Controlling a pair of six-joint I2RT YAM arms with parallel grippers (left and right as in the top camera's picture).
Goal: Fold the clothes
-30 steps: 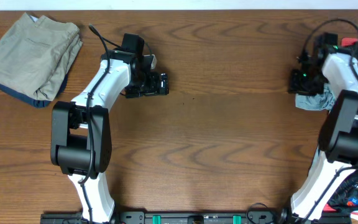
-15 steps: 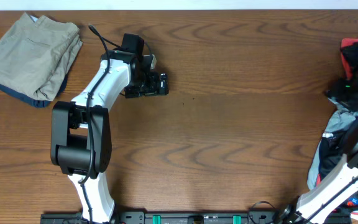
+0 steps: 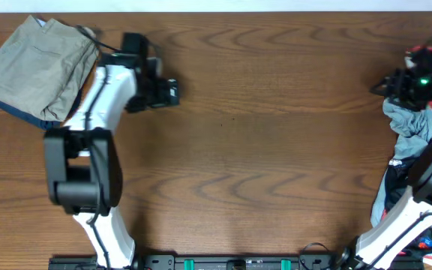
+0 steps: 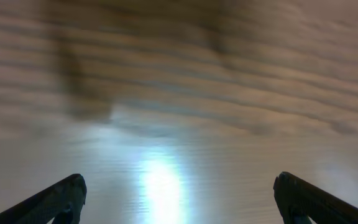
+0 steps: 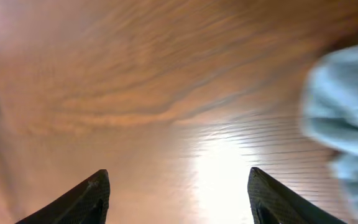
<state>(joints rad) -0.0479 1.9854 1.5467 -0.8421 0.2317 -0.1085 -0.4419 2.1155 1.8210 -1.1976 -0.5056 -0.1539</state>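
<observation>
Khaki trousers (image 3: 40, 67) folded, far-left; light-blue garment (image 3: 415, 124) crumpled right

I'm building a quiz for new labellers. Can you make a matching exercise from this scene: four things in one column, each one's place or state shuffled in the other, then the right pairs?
Things
1. khaki trousers
2. light blue garment
3. left gripper
4. navy garment

Place or state
A. open, nothing between its fingers, above the table
B. folded, top left in the overhead view
C. crumpled at the right edge
D. only an edge showing, under another garment

Pairs: 1-B, 2-C, 3-A, 4-D
</observation>
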